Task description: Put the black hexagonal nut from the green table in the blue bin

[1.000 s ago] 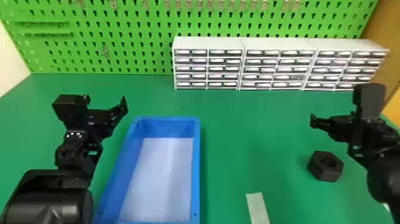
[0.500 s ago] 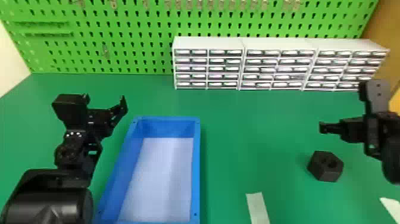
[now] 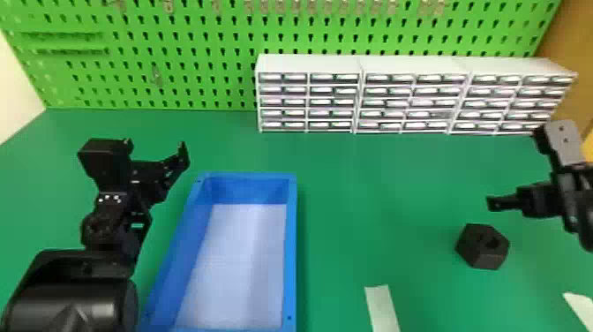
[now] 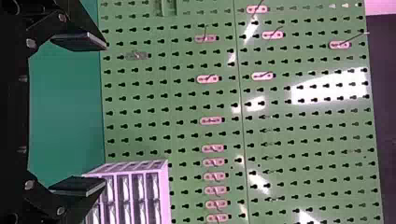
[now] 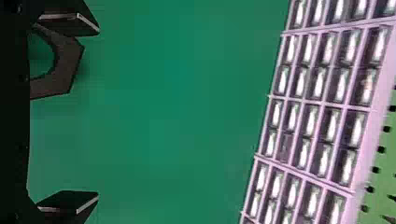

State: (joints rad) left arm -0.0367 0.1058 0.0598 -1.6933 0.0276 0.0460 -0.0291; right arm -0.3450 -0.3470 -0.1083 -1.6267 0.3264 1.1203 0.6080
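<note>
My right gripper (image 3: 501,204) hangs above the green table (image 3: 375,176) at the right, a little behind and above the black hexagonal nut (image 3: 482,248). In the right wrist view the right gripper (image 5: 95,114) stands open, and part of the nut (image 5: 67,70) shows beside its upper finger, not gripped. The left gripper (image 3: 156,148) is parked over the table behind and left of the blue bin (image 3: 290,247); in the left wrist view that gripper (image 4: 105,114) is open with nothing between its fingers. The bin's visible floor is bare.
White drawer cabinets (image 3: 410,92) line the table's back right, in front of a green pegboard (image 3: 176,57). A pale strip (image 3: 382,309) lies between bin and nut near the front, and another pale piece (image 3: 580,309) at the right edge.
The right gripper has shifted to the right and the arm's wrist has turned and come lower. The left arm, the bin and the nut have kept their places.
</note>
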